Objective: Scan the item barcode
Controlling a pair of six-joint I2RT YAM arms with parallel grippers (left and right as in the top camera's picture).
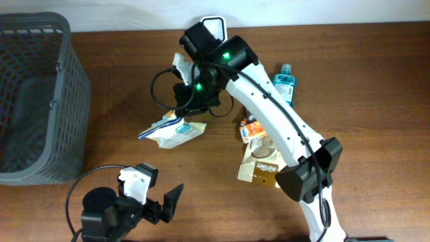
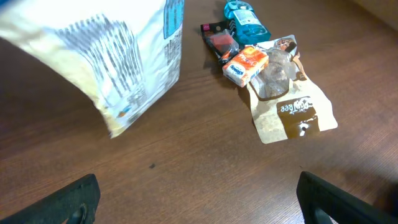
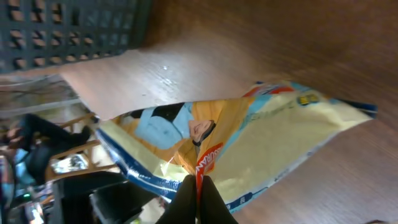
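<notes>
**A:** Where's the snack bag (image 1: 176,131)?

**B:** Near the middle of the counter (image 1: 376,67). The right hand (image 3: 198,190) is clenched on its top seam, and most of the bag looks to hang clear of the wood.

**A:** Can you read anything on it?

**B:** Not properly. There is a red strip with white script beside the pinch, blue print and a cartoon figure on yellow. From the left wrist view, a block of thin dark stripes shows on its pale face, too blurred to read.

**A:** And the left hand (image 1: 164,204)?

**B:** Released, with its fingers (image 2: 74,199) spread wide, well above the near edge, touching nothing.

**A:** Any other labels?

**B:** The brown pouch (image 2: 292,109) has white lettering that seems to end in "fee". An orange box (image 2: 247,64) lies against it, its blue-and-white label illegible. The teal bottle (image 2: 245,15) is just beyond, and the grey basket (image 1: 33,101) is far left.
</notes>
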